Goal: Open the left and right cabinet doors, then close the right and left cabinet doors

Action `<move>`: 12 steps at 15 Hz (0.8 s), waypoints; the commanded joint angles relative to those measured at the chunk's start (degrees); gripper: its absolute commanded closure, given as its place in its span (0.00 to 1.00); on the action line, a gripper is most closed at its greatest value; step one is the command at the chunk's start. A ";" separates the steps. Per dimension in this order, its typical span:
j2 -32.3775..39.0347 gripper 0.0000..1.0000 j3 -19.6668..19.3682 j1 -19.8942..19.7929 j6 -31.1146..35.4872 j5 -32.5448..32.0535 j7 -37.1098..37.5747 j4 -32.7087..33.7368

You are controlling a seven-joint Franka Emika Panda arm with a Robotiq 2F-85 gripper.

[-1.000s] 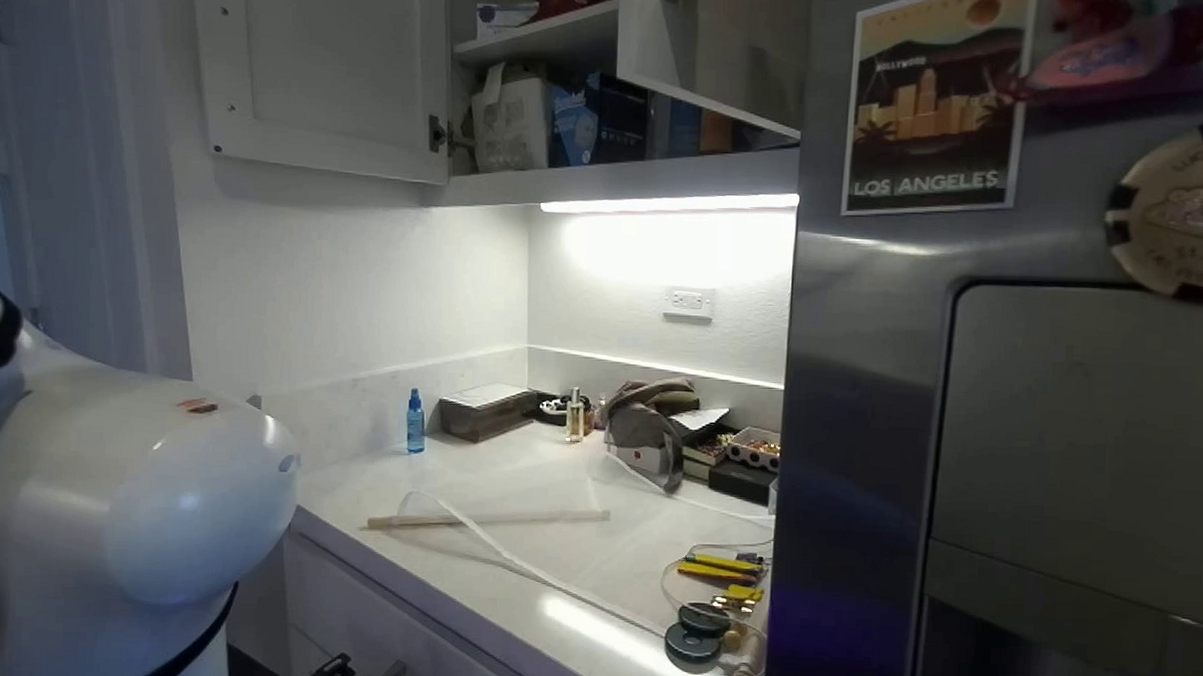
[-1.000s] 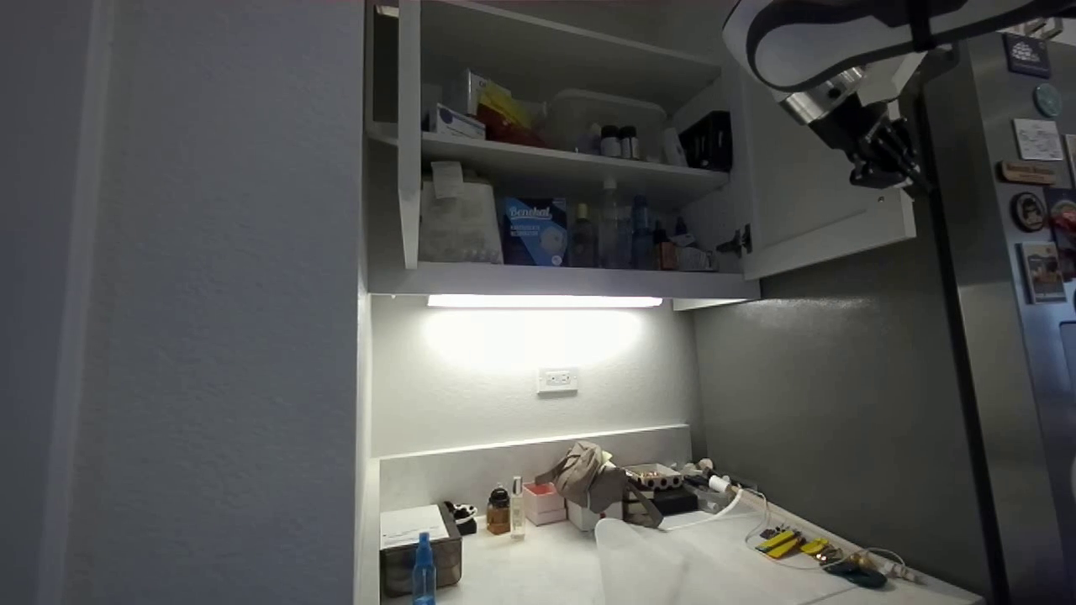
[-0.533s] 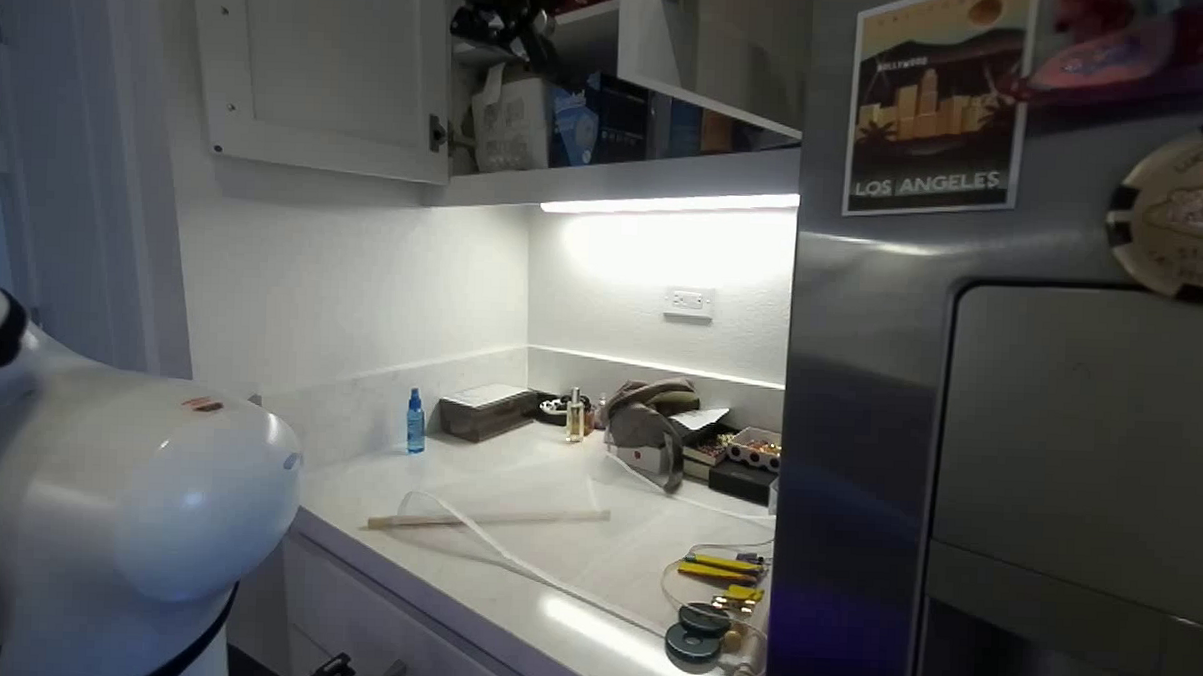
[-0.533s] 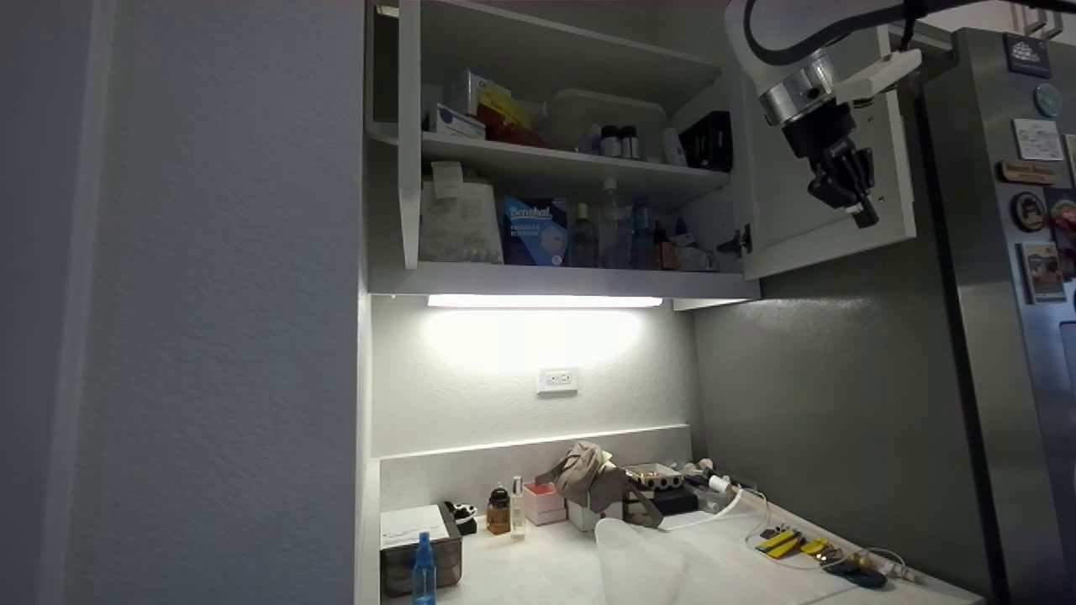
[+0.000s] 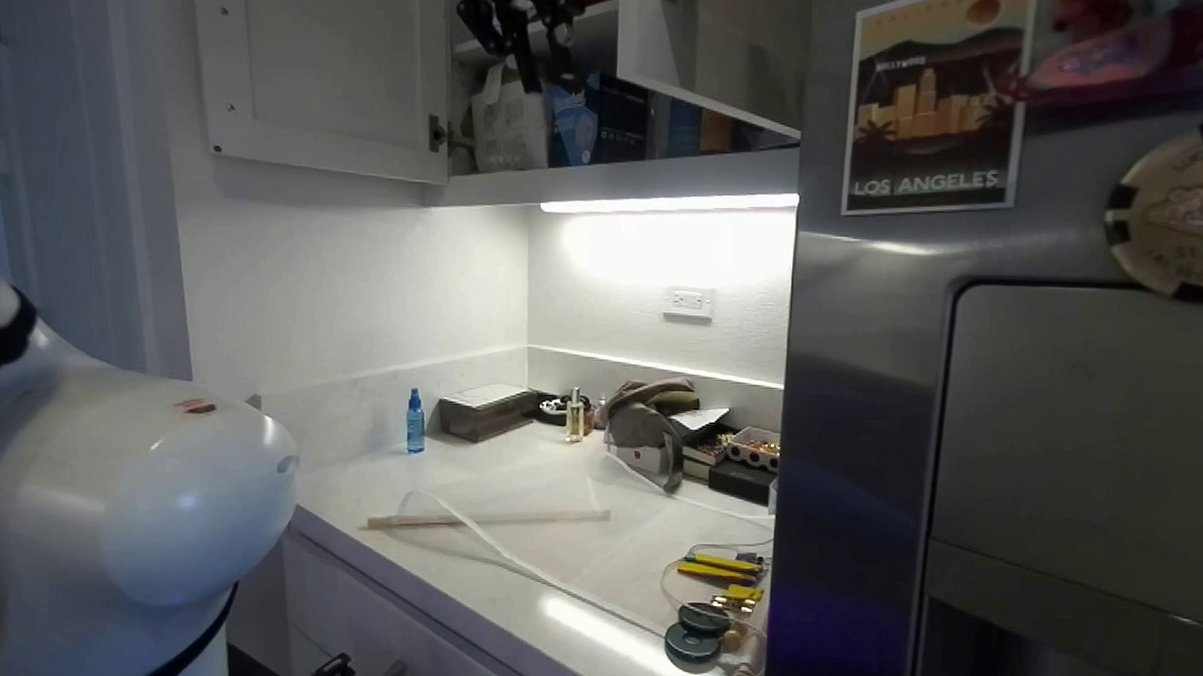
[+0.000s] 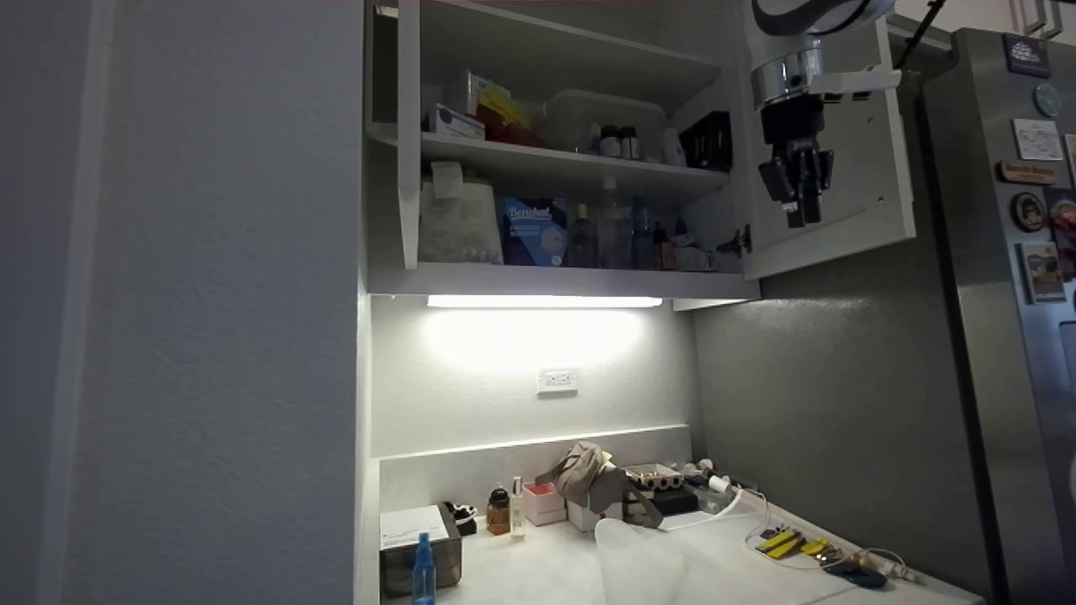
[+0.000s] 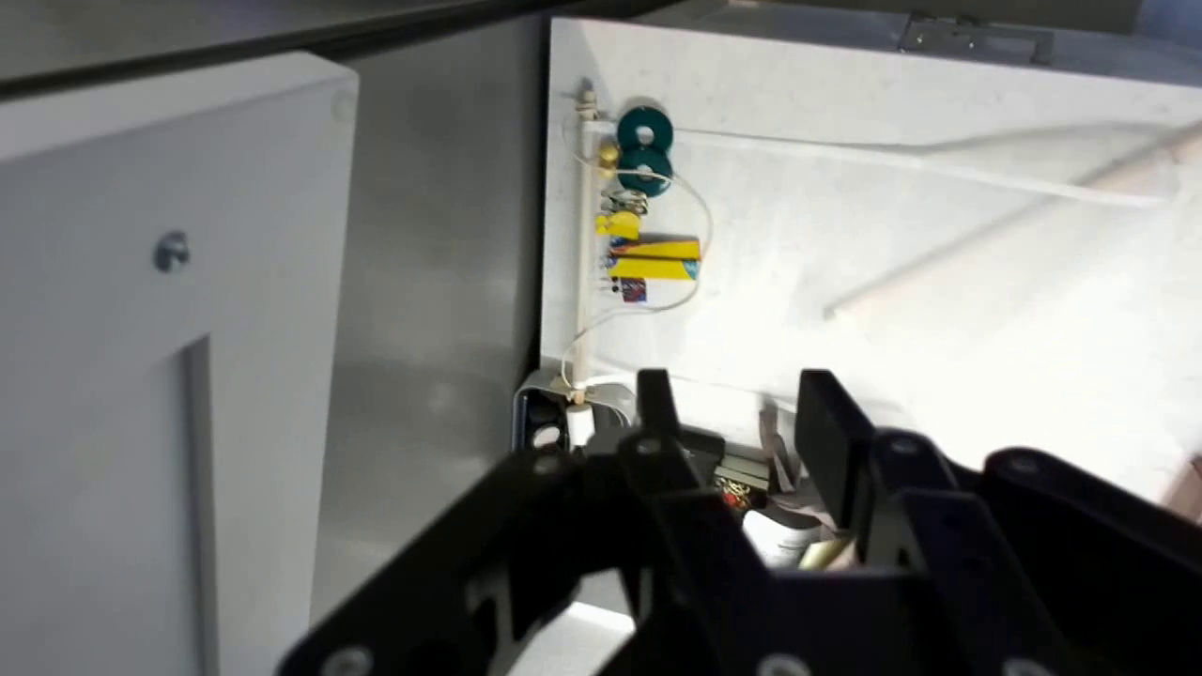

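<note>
While the cabinet (image 6: 563,280) stands open, with the left cabinet door (image 5: 331,68) swung out at its left end and the right cabinet door (image 6: 866,164) swung out at its right end, the gripper (image 7: 738,390) hangs in front of it, near the right cabinet door, pointing down with its fingers (image 7: 657,404) parted. Under the cabinet glows a light strip (image 6: 545,302); lower down, the counter (image 6: 530,576) carries a blue spray bottle (image 5: 415,429) toward the cabinet's left end and some yellow things (image 5: 718,570) toward its right.
</note>
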 commanded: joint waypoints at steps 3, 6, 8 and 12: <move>4.34 0.13 1.79 -1.76 3.77 6.94 0.03 5.64; 5.13 0.00 3.92 -1.59 3.90 9.36 0.75 7.80; 5.75 0.00 5.94 -1.39 3.44 10.81 1.59 9.66; 5.37 0.00 11.47 -0.64 1.89 15.10 6.20 11.25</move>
